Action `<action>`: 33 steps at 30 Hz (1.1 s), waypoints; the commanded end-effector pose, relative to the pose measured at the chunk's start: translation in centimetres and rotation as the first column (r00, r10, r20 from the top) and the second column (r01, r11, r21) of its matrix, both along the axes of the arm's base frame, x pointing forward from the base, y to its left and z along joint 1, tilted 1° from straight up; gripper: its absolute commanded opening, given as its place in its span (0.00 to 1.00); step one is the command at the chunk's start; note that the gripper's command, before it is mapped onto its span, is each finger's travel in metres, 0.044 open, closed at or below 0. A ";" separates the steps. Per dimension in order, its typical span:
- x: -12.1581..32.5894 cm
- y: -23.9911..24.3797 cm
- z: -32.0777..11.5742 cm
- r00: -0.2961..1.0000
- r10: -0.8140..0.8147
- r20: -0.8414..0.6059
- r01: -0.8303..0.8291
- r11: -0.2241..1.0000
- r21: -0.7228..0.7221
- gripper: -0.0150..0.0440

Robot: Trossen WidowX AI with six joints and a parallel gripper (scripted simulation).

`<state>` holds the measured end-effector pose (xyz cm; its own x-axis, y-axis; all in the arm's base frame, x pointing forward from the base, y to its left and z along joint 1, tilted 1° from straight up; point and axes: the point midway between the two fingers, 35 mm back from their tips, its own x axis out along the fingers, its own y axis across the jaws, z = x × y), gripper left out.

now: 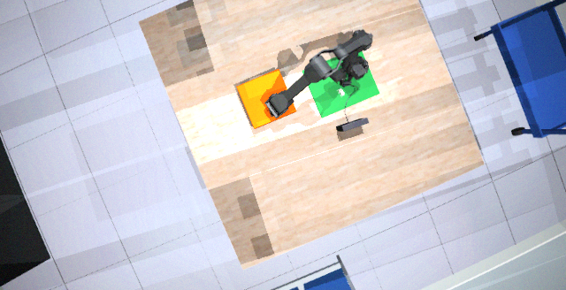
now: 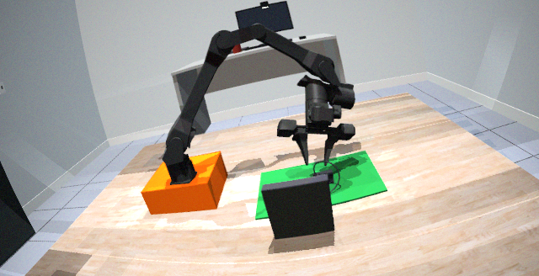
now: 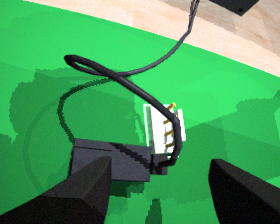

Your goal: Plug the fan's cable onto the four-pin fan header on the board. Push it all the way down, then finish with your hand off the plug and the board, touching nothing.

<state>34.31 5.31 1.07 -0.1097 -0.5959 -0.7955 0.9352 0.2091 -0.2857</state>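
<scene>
Wrist view: dark plug [image 3: 111, 161] beside white header [image 3: 161, 131], lettering unreadable.

In the wrist view, the dark, blocky plug [image 3: 111, 161] sits off the white header [image 3: 155, 125] [image 1: 340, 92], toward its eight o'clock; gold pins show. The black fan [image 1: 352, 125] [image 2: 299, 209] stands upright.

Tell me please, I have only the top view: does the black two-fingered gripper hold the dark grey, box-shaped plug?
Observer: No. In the wrist view, the gripper is open, and the plug lies partly behind one finger, not between both.
Operator: And the small white plastic header on the flat green board, is it already covered?
Observer: No, gold pins show bare in the header on the board.
</scene>
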 end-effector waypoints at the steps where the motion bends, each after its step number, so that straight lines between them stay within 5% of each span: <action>1: 0.2 0.1 0.1 1.000 0.013 -0.019 -0.011 0.994 0.107 0.60; 19: 2.6 0.7 2.3 0.983 0.170 0.071 -0.182 0.825 0.535 0.60; 25: 2.9 0.6 2.5 0.981 0.176 0.083 -0.193 0.814 0.548 0.60; 33: 2.9 0.6 2.5 0.981 0.176 0.083 -0.193 0.814 0.548 0.96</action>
<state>37.18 6.01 3.53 -0.0147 -0.0583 -0.9982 0.8662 0.4979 -0.0419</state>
